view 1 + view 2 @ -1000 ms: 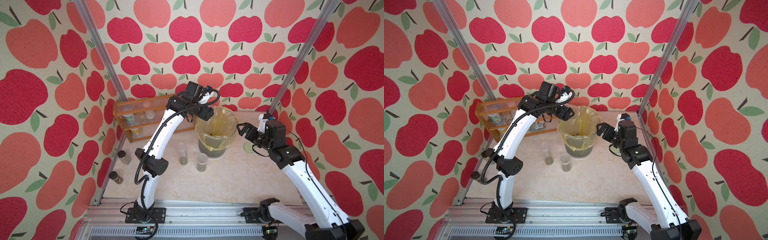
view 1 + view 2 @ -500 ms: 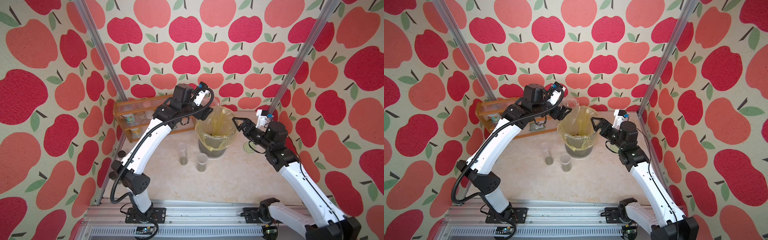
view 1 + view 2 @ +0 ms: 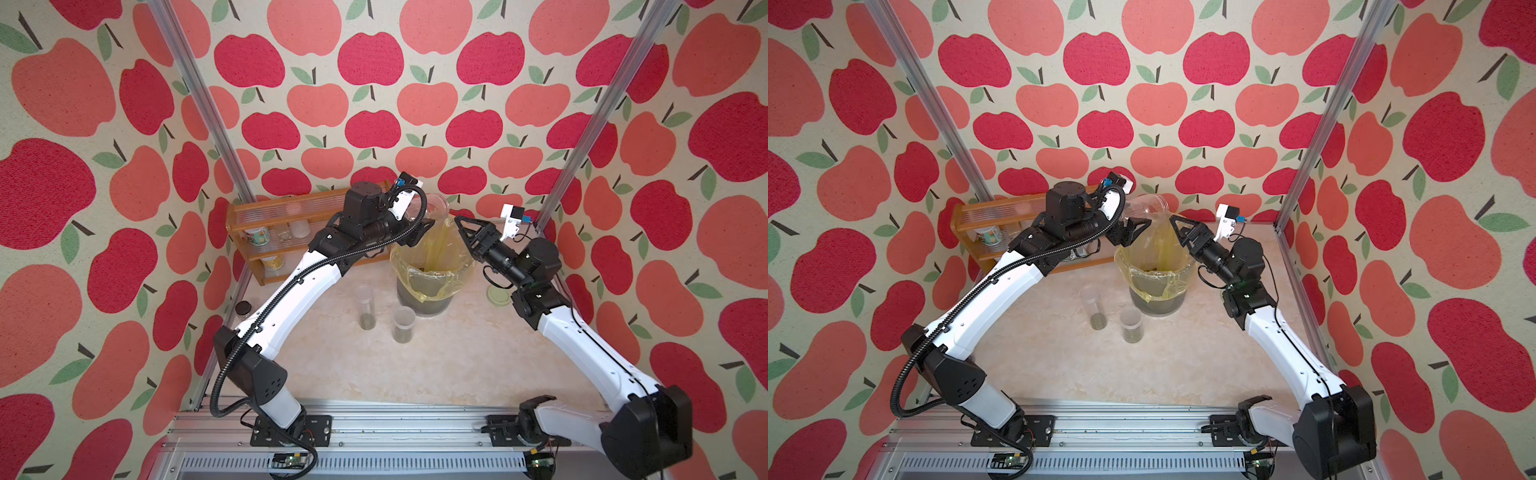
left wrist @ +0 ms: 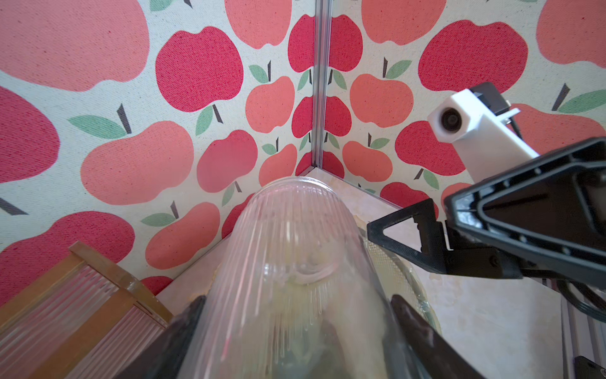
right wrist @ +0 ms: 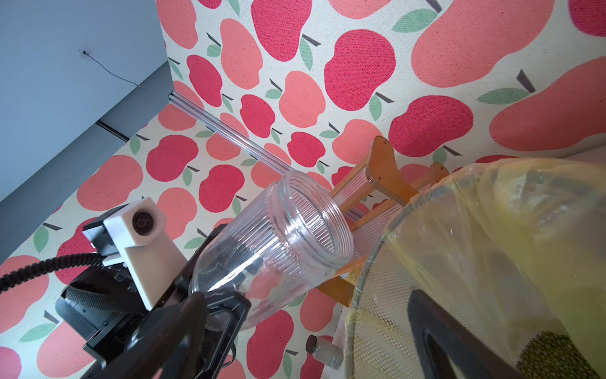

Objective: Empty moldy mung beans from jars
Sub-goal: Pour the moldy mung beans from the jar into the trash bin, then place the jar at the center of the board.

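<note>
The wide jar (image 5: 278, 249), lidless and seemingly empty, hangs tilted, gripped in the left jaws, by the bin (image 3: 424, 301) holding beans (image 5: 554, 354); right jaws gape beside its bag (image 3: 453, 249); tall jar (image 3: 365, 305) and short jar (image 3: 403, 324) stand on the tabletop (image 3: 415, 374) before it, rack (image 3: 266, 216) behind

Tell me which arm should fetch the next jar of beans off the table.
Left, probably: the right gripper is open and empty by the bin, about to take the tilted ribbed jar from the left gripper.
</note>
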Motion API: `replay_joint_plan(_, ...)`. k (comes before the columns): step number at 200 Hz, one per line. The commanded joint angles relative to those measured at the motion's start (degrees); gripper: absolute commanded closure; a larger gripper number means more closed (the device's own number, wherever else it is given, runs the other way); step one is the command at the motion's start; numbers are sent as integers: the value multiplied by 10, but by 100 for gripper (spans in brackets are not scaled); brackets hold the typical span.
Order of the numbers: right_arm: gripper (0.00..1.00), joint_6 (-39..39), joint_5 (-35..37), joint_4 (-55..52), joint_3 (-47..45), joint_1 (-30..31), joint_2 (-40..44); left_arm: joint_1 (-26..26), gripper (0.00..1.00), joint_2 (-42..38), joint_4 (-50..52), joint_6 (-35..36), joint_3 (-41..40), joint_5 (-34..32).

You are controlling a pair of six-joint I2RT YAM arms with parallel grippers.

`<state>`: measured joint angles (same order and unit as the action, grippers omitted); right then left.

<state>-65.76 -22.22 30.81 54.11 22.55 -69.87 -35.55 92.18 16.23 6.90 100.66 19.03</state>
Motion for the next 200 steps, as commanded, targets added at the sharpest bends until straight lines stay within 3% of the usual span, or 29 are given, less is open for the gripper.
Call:
replay_joint_plan(1, 1, -33, -28, 75, 24, 7, -13, -1, 43, -43, -130, -6, -25, 25)
replay_joint_plan(73, 1, -79, -22, 180, 35, 12, -56, -1, 44, -47, -177, -2, -55, 76)
replay_joint_plan(200, 1, -84, -36, 199, 78, 35, -104, -9, 44, -39, -248, -1, -92, 136)
